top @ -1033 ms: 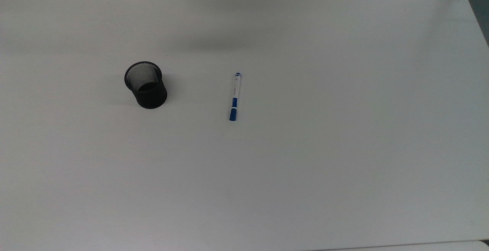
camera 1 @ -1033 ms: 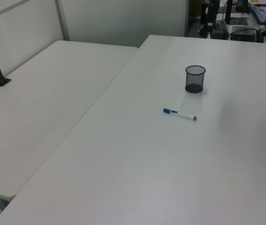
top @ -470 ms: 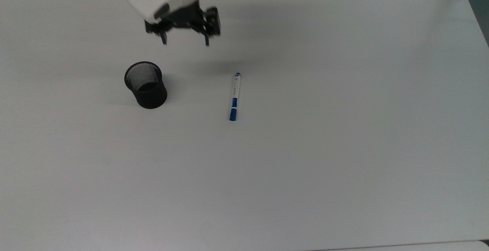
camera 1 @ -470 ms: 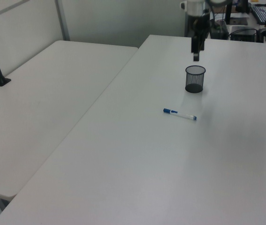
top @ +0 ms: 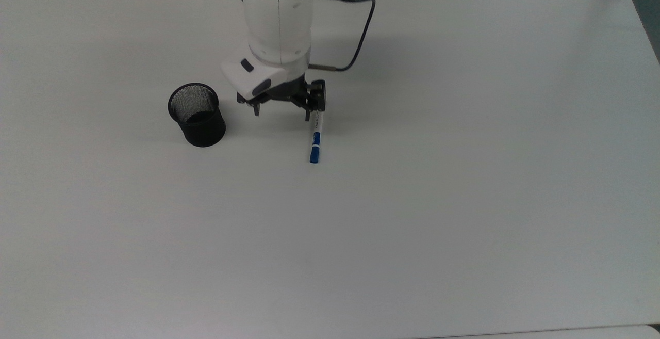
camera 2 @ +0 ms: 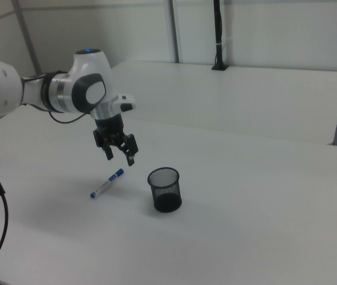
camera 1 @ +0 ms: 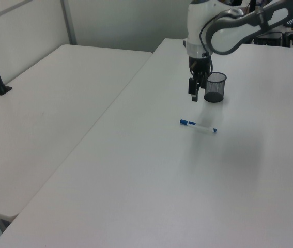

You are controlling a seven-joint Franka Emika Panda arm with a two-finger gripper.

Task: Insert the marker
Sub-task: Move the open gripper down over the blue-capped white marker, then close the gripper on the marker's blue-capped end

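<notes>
Near the top view's upper centre, the released black two-finger claw (top: 281,110) hovers above the slim white blue-capped marker (top: 315,140), whose long axis runs toward the frame's bottom.

White rounded arm (top: 278,14), grey joints, black cable (top: 361,39), black fingers (top: 308,113).

Under the pincer (top: 282,112) the worktop (top: 412,225) is smooth, matt white. Beside the pincer, the cup (top: 197,114) is black wire mesh, see-through. The marker (top: 315,138) below it looks like glossy plastic. The arm's shell (top: 278,14) is shiny white plastic.
</notes>
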